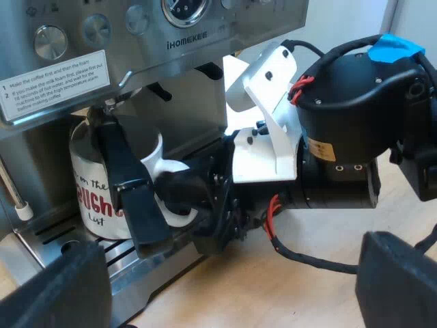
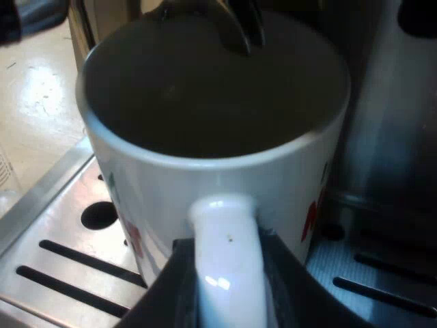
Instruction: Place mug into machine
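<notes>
Mug (image 2: pixel 205 171) stood upright over drip tray (image 2: pixel 61 253), beneath spout (image 2: pixel 239 27) of espresso machine (image 1: pixel 198 46) | right gripper (image 2: pixel 225 287) pinched its handle (image 2: pixel 225 239) to steady placement | left gripper (image 1: pixel 225 287) spread, empty, apart from mug.

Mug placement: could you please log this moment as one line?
right claw: shut on mug handle | mug: upright over drip tray | left claw: open, clear of mug

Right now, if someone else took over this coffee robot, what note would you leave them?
Left gripper: open, empty, facing the machine.
Right gripper: shut on the mug by its handle.
The mug stands upright over the drip tray, under the spout; whether it rests there, I cannot tell.
Done: mug brought into the machine. Left: set down if needed, release, draw back.
</notes>
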You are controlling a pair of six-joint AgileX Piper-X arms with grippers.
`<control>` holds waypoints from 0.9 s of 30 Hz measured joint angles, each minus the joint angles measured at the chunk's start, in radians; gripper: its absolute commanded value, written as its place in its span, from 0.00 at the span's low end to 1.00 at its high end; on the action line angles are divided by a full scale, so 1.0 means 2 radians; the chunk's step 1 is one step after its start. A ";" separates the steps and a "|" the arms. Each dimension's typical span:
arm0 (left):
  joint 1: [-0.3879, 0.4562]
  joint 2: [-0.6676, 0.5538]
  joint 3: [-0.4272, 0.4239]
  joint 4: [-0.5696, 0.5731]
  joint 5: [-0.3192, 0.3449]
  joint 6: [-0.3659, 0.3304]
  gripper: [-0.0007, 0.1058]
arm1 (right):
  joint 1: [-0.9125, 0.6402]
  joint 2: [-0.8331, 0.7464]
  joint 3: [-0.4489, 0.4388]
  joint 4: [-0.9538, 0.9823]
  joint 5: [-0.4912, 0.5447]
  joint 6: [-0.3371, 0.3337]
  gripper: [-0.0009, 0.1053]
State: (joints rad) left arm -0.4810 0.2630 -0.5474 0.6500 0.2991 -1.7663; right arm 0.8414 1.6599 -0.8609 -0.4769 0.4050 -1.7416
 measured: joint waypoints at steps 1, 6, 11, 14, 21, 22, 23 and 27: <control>0.000 0.000 0.000 0.000 0.000 0.000 0.75 | 0.000 0.000 0.000 0.000 0.000 0.000 0.01; 0.000 0.000 0.000 0.000 0.000 0.000 0.75 | 0.000 0.009 -0.008 -0.007 0.001 0.000 0.01; 0.000 0.000 0.000 0.000 0.000 0.000 0.75 | 0.000 0.021 -0.020 -0.008 0.002 0.000 0.01; 0.000 0.000 0.000 0.000 0.000 0.000 0.75 | 0.000 0.031 -0.032 -0.010 0.003 0.000 0.01; 0.000 0.000 0.000 0.000 0.000 0.000 0.75 | 0.003 0.033 -0.033 -0.010 0.019 0.000 0.01; 0.000 0.000 0.000 0.000 0.000 0.000 0.75 | 0.003 0.033 -0.033 -0.010 0.023 0.000 0.01; 0.000 0.000 0.000 0.000 0.000 0.000 0.75 | 0.004 0.033 -0.033 -0.010 0.027 0.000 0.01; 0.000 0.000 0.000 0.000 0.000 0.000 0.75 | 0.004 0.033 -0.033 -0.010 0.039 0.000 0.01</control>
State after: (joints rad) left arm -0.4810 0.2630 -0.5474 0.6500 0.2991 -1.7663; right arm 0.8503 1.7259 -0.9266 -0.4974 0.4821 -1.7416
